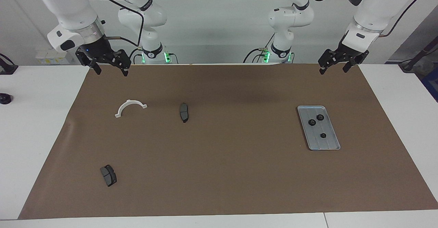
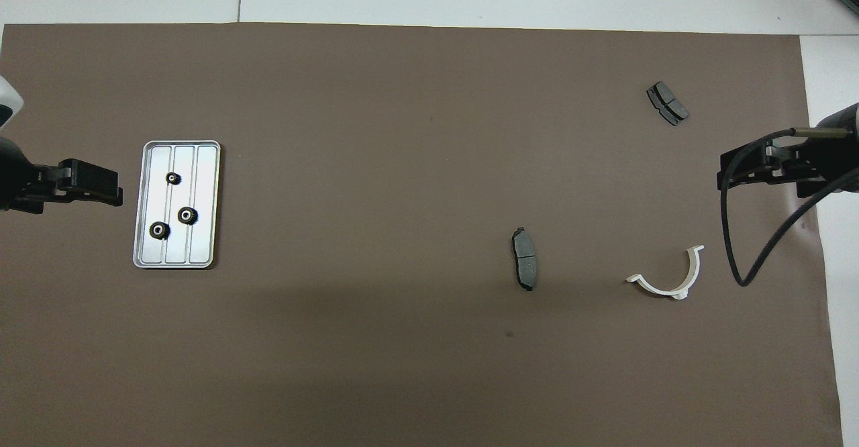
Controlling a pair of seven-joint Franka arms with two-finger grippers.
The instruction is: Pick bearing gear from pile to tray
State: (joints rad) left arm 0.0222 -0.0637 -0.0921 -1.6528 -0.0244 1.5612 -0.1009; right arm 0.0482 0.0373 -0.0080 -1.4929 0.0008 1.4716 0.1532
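The silver-grey tray lies on the brown mat toward the left arm's end. Three small black bearing gears rest inside it, apart from one another. The pile is a loose scatter toward the right arm's end: a white half-ring bracket and two dark grey pads, the second pad farthest from the robots. My left gripper hangs open and empty, raised over the mat's edge by the tray. My right gripper hangs open and empty over the mat's edge, above the bracket's area.
The brown mat covers most of the white table. A black cable loops down from the right arm. A small dark object sits on the white table past the mat at the right arm's end.
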